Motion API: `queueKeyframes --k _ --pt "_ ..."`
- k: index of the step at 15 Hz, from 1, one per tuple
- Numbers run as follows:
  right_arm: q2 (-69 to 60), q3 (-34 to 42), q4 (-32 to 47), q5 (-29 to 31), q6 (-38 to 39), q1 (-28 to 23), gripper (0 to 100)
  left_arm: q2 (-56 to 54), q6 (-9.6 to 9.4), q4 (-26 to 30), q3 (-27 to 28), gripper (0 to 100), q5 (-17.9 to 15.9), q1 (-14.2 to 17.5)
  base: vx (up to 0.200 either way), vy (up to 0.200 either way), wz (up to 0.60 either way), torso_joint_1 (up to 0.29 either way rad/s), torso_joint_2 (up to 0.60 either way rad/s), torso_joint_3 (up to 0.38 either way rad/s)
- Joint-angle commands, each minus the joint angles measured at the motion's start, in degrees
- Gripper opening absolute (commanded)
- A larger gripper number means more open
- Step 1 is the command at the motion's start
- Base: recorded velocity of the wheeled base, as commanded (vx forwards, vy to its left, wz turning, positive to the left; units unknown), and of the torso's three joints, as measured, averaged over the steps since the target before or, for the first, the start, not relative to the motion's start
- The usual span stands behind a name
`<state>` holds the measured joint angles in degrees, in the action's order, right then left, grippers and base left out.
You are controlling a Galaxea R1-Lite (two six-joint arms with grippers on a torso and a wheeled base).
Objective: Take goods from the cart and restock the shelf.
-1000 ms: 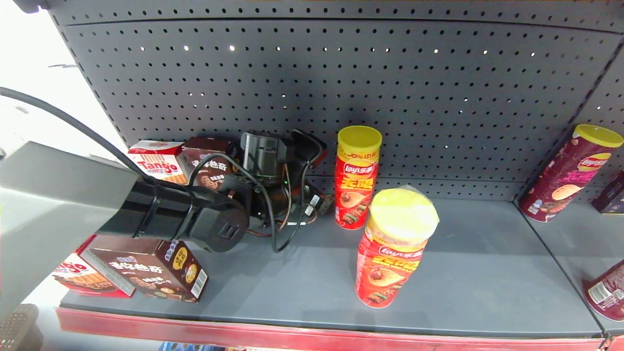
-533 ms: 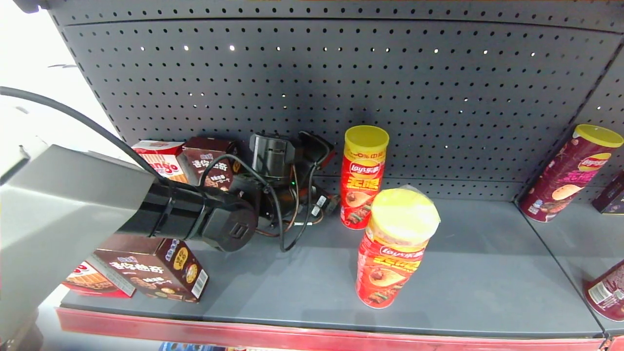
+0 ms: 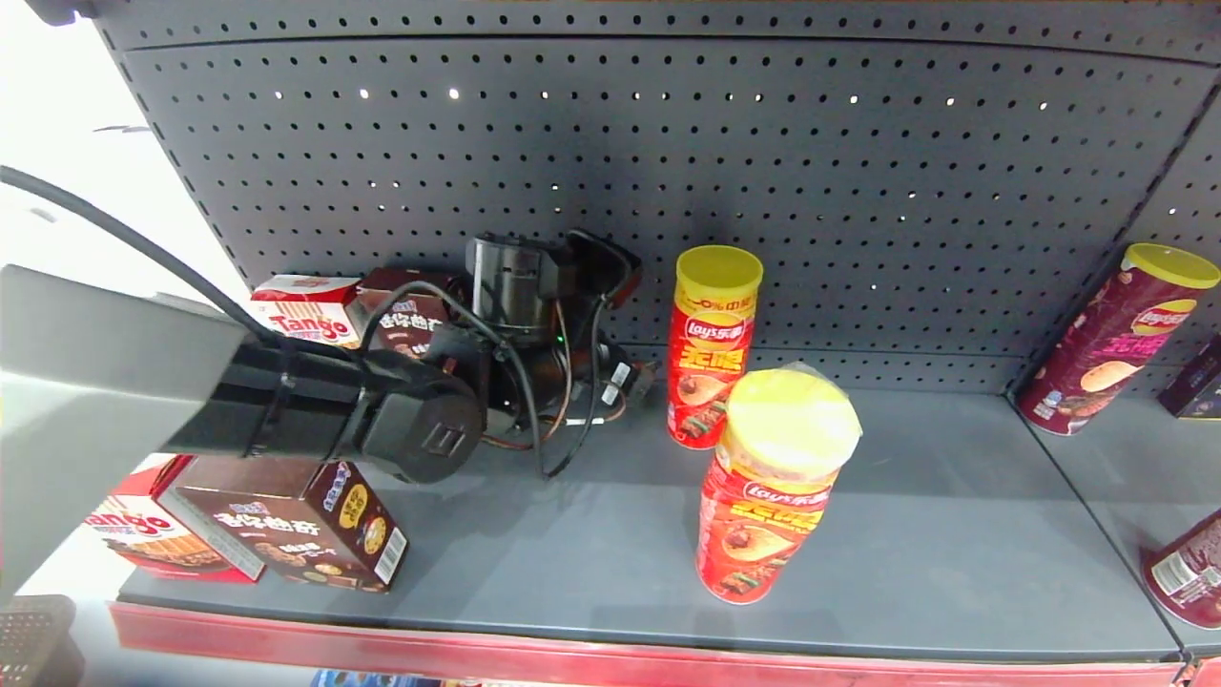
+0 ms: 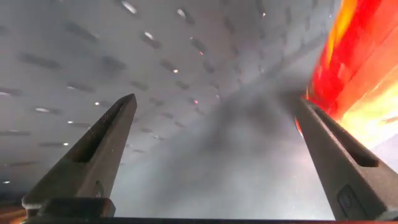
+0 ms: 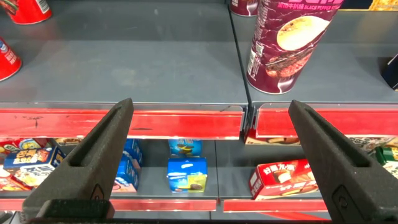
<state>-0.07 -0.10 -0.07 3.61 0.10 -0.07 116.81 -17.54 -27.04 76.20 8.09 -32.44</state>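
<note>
Your left end effector point(image 4: 212, 106) gapes empty beside the rear red can point(image 3: 711, 348), shelved deep, likely saving front space.

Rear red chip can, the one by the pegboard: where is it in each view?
Head view: the rear red chip can stands upright at the shelf's back, centre.
Left wrist view: blurred red surface beside one finger of the left tool.
Right wrist view: probably the farther red can, partly cut off.
Shared landmark: the grey shelf board.

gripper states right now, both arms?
Left gripper: open, holding nothing.
Right gripper: open, holding nothing.
</note>
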Motion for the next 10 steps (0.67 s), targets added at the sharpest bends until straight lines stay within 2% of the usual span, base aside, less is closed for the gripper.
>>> queueKeyframes --k 1,2,5,7,8,10 --pt "0.1 0.0 0.0 0.0 0.0 0.0 100 -8.3 0.05 0.2 -1.4 100 0.1 0.4 0.0 0.0 0.0 0.0 0.0 0.0" --pt "0.1 0.0 0.0 0.0 0.0 0.0 100 -10.3 0.14 0.2 -2.6 100 0.1 0.3 0.0 0.0 0.0 0.0 0.0 0.0" --pt "0.1 0.0 0.0 0.0 0.0 0.0 100 -20.3 4.62 0.1 -7.7 100 0.2 0.3 0.0 0.0 0.0 0.0 0.0 0.0" --pt "0.1 0.0 0.0 0.0 0.0 0.0 100 -27.5 5.15 0.2 -13.7 100 0.1 0.2 0.0 0.0 0.0 0.0 0.0 0.0" --pt "0.1 0.0 0.0 0.0 0.0 0.0 100 -34.6 6.82 0.2 -18.6 100 0.1 0.0 0.0 0.0 0.0 0.0 0.0 0.0" --pt "0.1 0.0 0.0 0.0 0.0 0.0 100 -45.0 7.7 0.2 -25.7 100 0.0 -0.3 0.0 0.0 0.0 0.0 0.0 0.0"
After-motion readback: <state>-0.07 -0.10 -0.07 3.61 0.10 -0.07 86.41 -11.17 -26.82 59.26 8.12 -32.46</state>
